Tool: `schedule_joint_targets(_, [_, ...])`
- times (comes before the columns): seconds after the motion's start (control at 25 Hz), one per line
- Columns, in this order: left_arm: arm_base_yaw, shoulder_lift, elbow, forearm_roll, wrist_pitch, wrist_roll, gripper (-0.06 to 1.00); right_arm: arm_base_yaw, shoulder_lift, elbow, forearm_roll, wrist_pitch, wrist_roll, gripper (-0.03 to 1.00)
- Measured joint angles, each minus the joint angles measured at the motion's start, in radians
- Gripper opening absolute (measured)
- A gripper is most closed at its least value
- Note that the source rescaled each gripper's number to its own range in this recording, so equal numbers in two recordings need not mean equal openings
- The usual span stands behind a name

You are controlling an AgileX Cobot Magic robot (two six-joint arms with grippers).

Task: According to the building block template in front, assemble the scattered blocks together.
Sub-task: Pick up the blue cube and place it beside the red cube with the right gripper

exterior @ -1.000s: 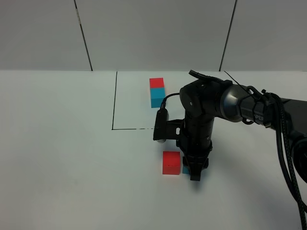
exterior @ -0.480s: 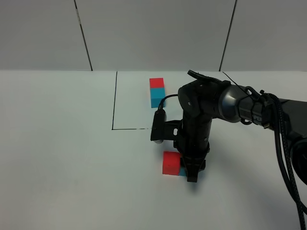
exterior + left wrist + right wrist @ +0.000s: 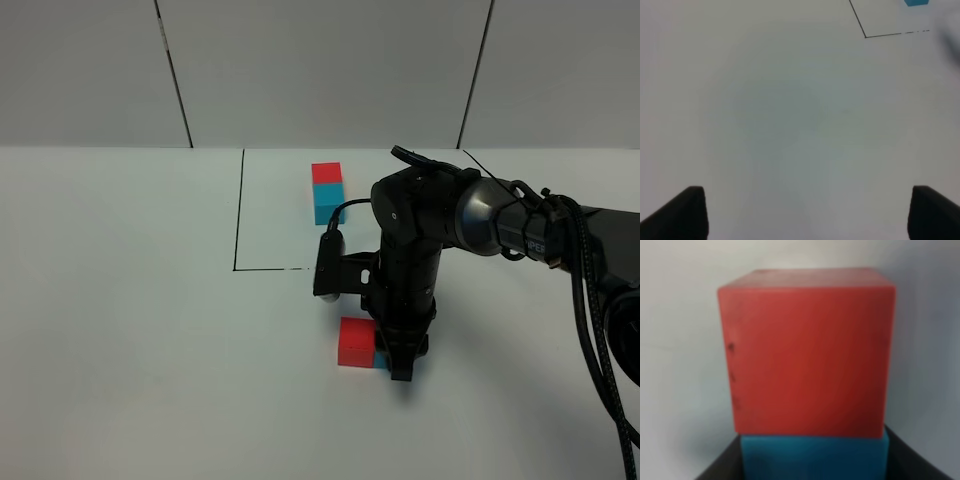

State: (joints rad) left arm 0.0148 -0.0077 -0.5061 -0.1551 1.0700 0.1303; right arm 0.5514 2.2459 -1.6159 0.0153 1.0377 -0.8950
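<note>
- Since a second ago, the right claw (image 3: 398, 366) has slid a little toward the red cube (image 3: 357, 341). The cyan cube (image 3: 381, 359), which stood just apart from the red one, now touches its side.
- Both loose cubes sit on the white tabletop (image 3: 130, 330), near the front. They are outside the black outline (image 3: 239, 215) and well apart from the building block template (image 3: 327, 193).
- The template is a red cube joined to a cyan one. It stands inside the outline towards its far side, with the red half farther from the camera.
- The right arm (image 3: 470, 215) reaches in from the right of the high view and bends straight down over the loose cubes, hiding most of the cyan one.
- Seen from the right wrist, the red cube (image 3: 807, 355) fills most of the picture. The cyan cube (image 3: 815, 457) is pressed flat against its near face.
- The right claw (image 3: 815, 467) is grasping the cyan cube, with dark fingers (image 3: 724, 467) lying against its two sides.
- The left claw (image 3: 810, 212) is released, its two dark fingertips (image 3: 687, 212) set wide apart above bare tabletop.
- Far off in the left wrist view are one corner of the black outline and a sliver of the template's cyan half.
</note>
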Motion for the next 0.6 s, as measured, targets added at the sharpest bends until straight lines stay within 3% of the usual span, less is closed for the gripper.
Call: schedule_joint_targets(0.6, [0.000,0.000,0.000,0.000,0.000,0.000,0.70,0.001,-0.009,0.001,0.014,-0.032,-0.007,0.05])
